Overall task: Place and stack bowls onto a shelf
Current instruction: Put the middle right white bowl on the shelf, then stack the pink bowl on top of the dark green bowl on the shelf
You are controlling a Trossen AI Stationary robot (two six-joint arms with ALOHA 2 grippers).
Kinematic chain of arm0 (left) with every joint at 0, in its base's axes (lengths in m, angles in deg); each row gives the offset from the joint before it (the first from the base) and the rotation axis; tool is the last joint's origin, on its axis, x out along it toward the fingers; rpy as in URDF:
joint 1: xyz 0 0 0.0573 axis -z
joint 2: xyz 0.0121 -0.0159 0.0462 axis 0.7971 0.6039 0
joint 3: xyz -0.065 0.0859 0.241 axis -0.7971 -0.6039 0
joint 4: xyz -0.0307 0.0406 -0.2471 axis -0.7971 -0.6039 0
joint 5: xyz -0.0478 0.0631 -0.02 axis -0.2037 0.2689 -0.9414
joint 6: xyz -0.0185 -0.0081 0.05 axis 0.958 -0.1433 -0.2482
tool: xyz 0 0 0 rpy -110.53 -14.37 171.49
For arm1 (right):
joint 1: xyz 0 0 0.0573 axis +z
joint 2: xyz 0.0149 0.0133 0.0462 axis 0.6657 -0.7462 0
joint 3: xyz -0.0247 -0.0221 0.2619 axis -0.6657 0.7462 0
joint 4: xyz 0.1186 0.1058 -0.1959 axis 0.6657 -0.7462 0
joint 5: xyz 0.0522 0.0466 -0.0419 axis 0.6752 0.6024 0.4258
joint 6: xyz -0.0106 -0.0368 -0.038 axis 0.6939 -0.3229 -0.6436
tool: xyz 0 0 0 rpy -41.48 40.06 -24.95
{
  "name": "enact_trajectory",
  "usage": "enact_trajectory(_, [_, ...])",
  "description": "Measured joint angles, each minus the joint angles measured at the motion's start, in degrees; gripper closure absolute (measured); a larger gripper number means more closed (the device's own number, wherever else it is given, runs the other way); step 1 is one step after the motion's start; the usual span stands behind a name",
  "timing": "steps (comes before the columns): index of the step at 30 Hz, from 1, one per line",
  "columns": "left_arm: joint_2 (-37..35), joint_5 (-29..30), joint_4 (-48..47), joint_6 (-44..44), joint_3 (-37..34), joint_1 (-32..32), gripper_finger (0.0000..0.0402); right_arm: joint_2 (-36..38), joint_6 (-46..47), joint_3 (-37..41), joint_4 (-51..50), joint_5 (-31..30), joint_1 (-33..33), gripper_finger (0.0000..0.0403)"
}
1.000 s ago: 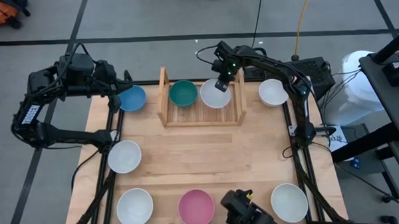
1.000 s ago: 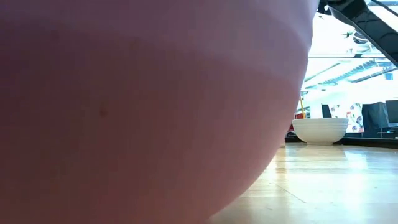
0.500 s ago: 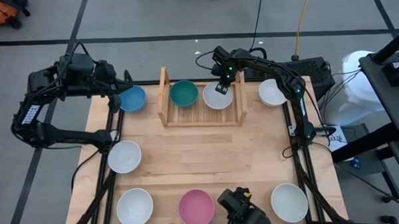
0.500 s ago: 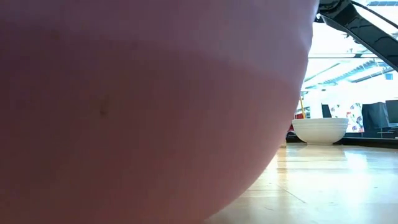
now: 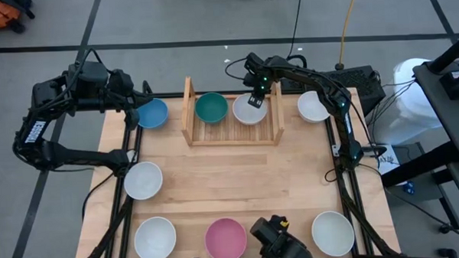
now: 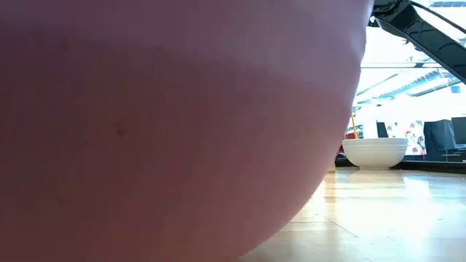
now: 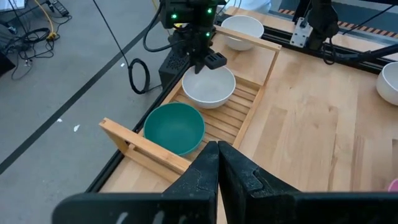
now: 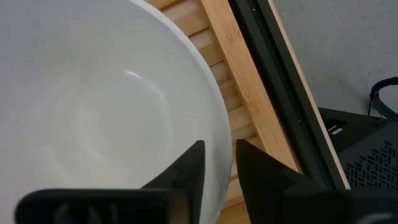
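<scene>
On your far left, the left gripper point(image 5: 142, 92) hangs at the back-left corner of the desk point(image 5: 231, 182), over the far rim of the blue bowl point(image 5: 152, 113), with its fingers point(image 7: 205, 168) pressed together on nothing. The blue bowl sits on the desk just outside the shelf's left side panel. Nearer the front on that side, one white bowl point(image 5: 143, 180) lies toward the left edge and another white bowl point(image 5: 154, 237) sits in the front-left corner. Moving right, the shelf point(image 5: 233, 133) stands at the back middle of the desk, and the teal bowl point(image 5: 211, 107) rests on its slatted base against the left side, leaving the leftmost end beside it bare of any stack. At the front middle lies the pink bowl point(image 5: 225, 239), which fills most of the low view. Next to the teal bowl, the white bowl on the shelf point(image 5: 249, 111) sits on the right part of the slats, and you have the right gripper point(image 5: 254, 100) directly above its far rim. In the right wrist view its fingers point(image 8: 186, 168) straddle that rim, one inside and one outside, standing slightly apart with a narrow gap; whether they press on the rim cannot be told. Further right, a white bowl point(image 5: 314, 106) sits on the desk just outside the shelf's right panel, and the last white bowl point(image 5: 332, 233) lies in the front-right corner.
</scene>
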Motion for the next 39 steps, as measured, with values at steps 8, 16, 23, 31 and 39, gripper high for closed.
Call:
enact_trajectory(8, [0.0, 0.02, -0.17, -0.02, 0.0, -0.01, 0.0394, 3.44, -3.62, 0.04, 4.11, -8.9, 0.63, 0.0267])
enact_trajectory(16, [0.11, 0.02, -2.34, 1.78, 0.02, 0.0, 0.0394, 11.73, -4.58, 0.04, 6.41, -8.62, 2.44, 0.0257])
enact_trajectory(23, [1.32, -2.75, -2.67, -0.09, 0.04, 0.08, 0.0393, 19.74, -6.23, 0.04, 7.5, -8.68, 5.34, 0.0257])
enact_trajectory(31, [4.18, -7.47, -4.14, -7.46, 0.04, 0.03, 0.0394, 27.7, -6.23, 0.04, 9.23, -8.69, 8.51, 0.0257])
enact_trajectory(39, [6.0, -9.27, -5.81, -8.99, 0.04, 0.14, 0.0398, 34.33, -6.23, 0.04, 9.25, -8.69, 10.63, 0.0257])
